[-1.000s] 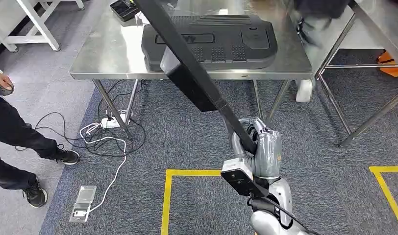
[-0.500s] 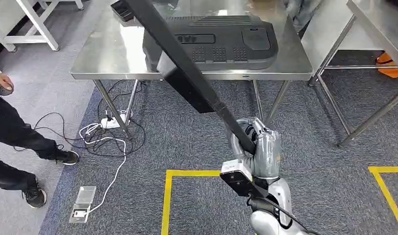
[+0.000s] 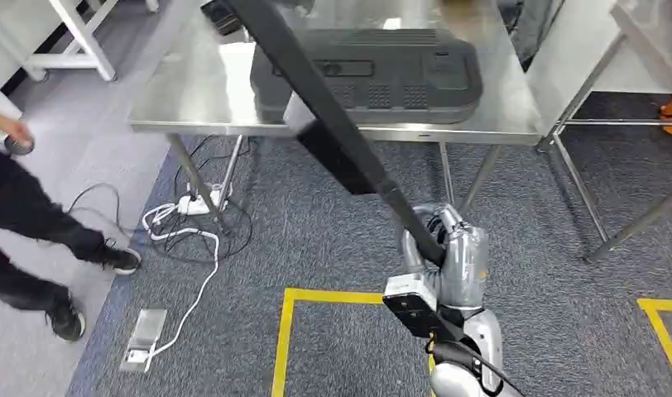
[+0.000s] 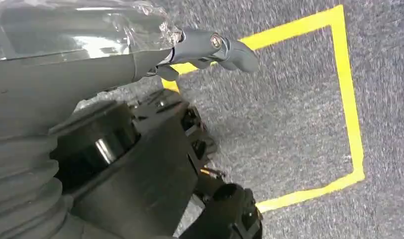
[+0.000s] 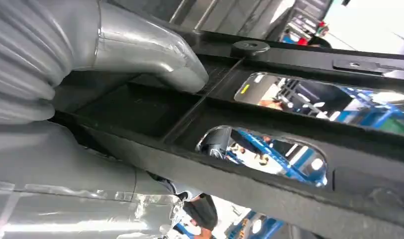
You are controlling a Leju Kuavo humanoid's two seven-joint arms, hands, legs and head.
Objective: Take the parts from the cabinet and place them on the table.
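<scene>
Black moulded plastic, the long part [image 3: 333, 145] looks stiff and light (awkwardly lengthy); the right hand [image 5: 115, 74] clamps its ribbed frame; left hand's [image 4: 140, 164] state unclear.

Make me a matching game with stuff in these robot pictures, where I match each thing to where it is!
Things:
1. long black part
2. big black cover
3. yellow tape
4. white cable

Places:
A. stuck to the carpet
B. lying on the steel table
C. held in the right hand
D. loose on the floor by the table legs

Pairs: 1-C, 2-B, 3-A, 4-D
</scene>
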